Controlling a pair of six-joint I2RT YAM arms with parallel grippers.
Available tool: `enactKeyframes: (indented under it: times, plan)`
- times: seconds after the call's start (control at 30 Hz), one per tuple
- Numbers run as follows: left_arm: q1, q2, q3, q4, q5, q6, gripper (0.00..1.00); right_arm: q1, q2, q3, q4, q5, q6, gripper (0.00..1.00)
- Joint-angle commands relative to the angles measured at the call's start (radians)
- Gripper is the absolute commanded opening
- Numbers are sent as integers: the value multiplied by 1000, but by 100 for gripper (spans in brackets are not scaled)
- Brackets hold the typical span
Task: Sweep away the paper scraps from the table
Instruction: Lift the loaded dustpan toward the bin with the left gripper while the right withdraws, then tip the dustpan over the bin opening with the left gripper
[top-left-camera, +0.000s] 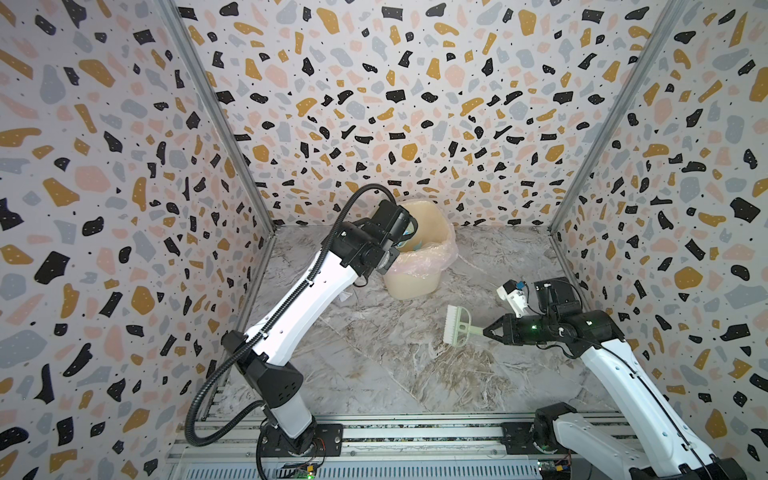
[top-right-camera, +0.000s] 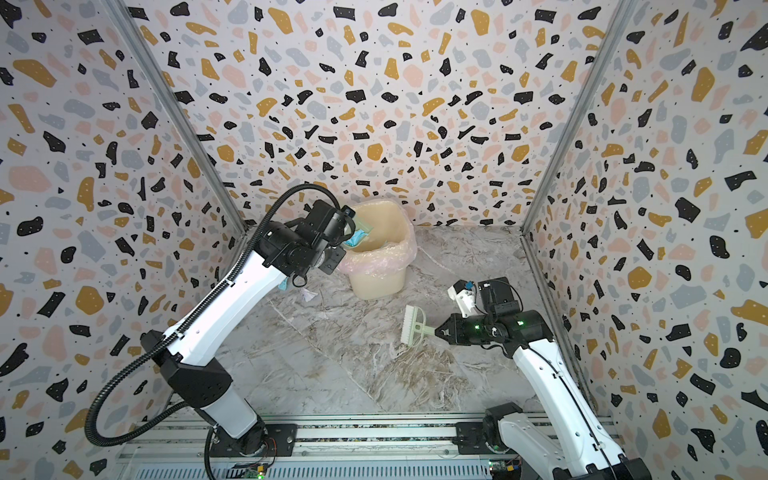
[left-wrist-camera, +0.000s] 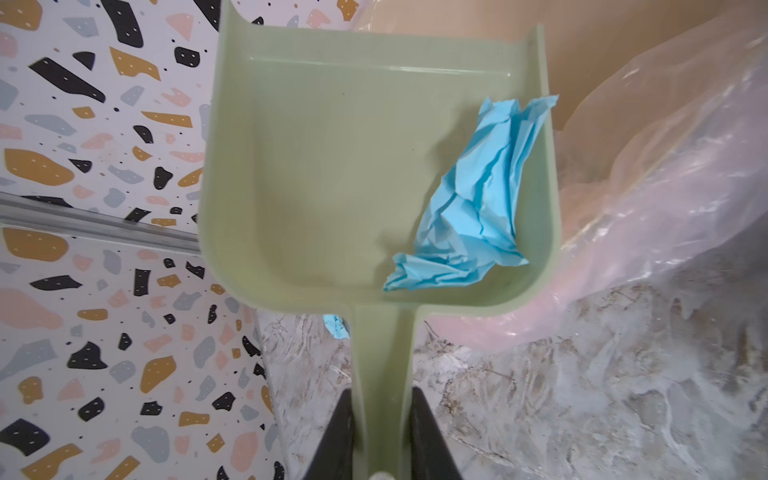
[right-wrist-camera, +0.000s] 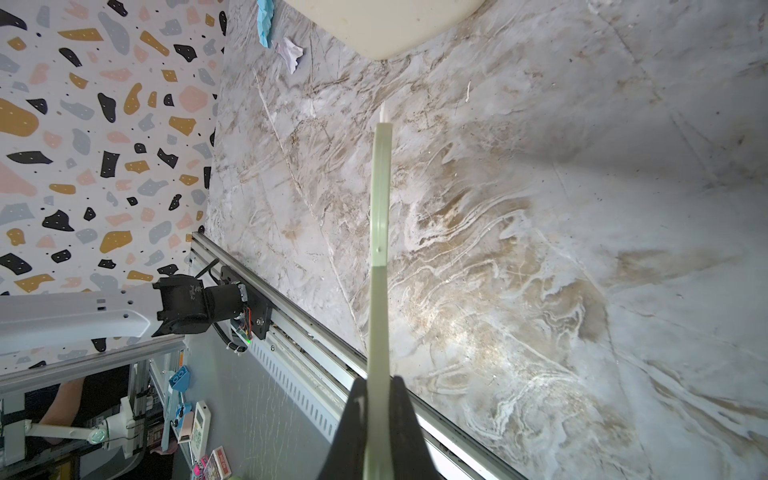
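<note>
My left gripper is shut on the handle of the pale green dustpan, held tilted at the rim of the beige bin. One crumpled light blue paper scrap lies in the pan against its side wall. On the table below the left arm lie another blue scrap and a white-lilac scrap; the right wrist view shows the blue one and the white-lilac one too. My right gripper is shut on the pale green brush, held just above the table's right middle.
The bin carries a pink plastic liner and stands at the back centre. Terrazzo walls close in left, back and right. An aluminium rail with both arm bases runs along the front edge.
</note>
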Motion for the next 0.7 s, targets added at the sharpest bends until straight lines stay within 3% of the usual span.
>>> enactKeyframes:
  times: [0.0,0.27,0.67]
  plan:
    - [-5,29,56,-4,-125,78,0,-19,-19,-18,-14,-32,-35,0]
    - [-68,110,77,57,-337,258,0,-57,-21,-39,-40,-58,-72,0]
    - [-142,108,-97,306,-593,631,0,-84,-20,-54,-46,-86,-87,0]
